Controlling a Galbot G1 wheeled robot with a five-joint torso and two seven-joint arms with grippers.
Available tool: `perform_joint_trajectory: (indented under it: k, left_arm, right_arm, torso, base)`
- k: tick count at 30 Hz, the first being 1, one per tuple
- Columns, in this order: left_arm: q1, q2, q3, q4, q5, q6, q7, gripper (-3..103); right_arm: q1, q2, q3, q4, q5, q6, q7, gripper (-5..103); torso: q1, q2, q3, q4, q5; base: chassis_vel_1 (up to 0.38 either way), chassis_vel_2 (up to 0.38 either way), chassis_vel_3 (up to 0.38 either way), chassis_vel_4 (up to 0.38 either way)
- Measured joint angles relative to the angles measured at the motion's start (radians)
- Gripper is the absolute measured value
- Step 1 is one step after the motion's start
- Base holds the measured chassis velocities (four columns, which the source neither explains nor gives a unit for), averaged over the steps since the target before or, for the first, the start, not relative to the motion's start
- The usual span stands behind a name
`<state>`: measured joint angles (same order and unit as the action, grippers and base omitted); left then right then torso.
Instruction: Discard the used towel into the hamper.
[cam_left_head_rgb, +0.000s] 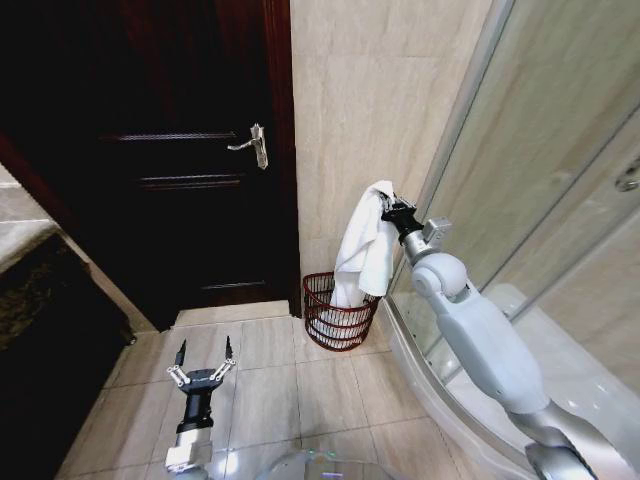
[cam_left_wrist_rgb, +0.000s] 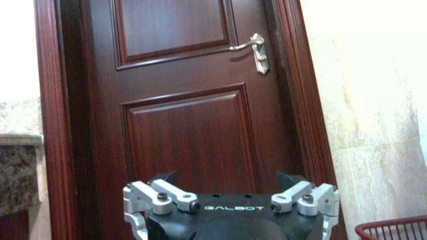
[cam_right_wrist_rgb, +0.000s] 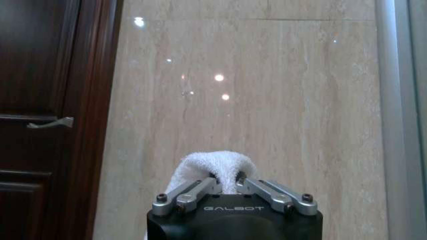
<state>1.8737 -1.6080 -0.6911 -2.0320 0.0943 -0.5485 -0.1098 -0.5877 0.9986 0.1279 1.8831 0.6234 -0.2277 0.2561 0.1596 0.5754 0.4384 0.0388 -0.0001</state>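
One right gripper (cam_left_head_rgb: 392, 208) fingers pinch the towel (cam_left_head_rgb: 365, 250) above the hamper (cam_left_head_rgb: 338, 312); left gripper (cam_left_head_rgb: 204, 359) spread, empty.

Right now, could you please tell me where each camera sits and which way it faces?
Head: high, looking down at the floor, hamper and door; both arms show, the right pincer holding the towel.
Left wrist: low, facing the door; left pincer shows.
Right wrist: raised, facing the tiled wall; right pincer shows.
All three share the door handle.
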Motion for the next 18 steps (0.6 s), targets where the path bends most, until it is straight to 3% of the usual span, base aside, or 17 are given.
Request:
perform_joint_trajectory:
  k: [9,18]
  left_arm:
    - [-0.009,0.0,0.012,0.013,0.006,-0.005,-0.011,100]
    - [-0.007,0.0,0.01,0.009,0.014,-0.005,-0.02,100]
  right_arm:
    - [-0.043,-0.014,0.031,0.022,0.0,0.014,0.0,5]
    - [-0.047,0.008,0.022,0.024,-0.002,0.019,0.019,5]
  torso:
    - [-0.013,-0.034,-0.02,-0.0002,0.0004]
    - [-0.014,-0.036,-0.022,-0.0001,0.0]
  base:
    - [-0.099,0.075,0.095,-0.081]
    - [-0.01,0.007,0.015,-0.01]
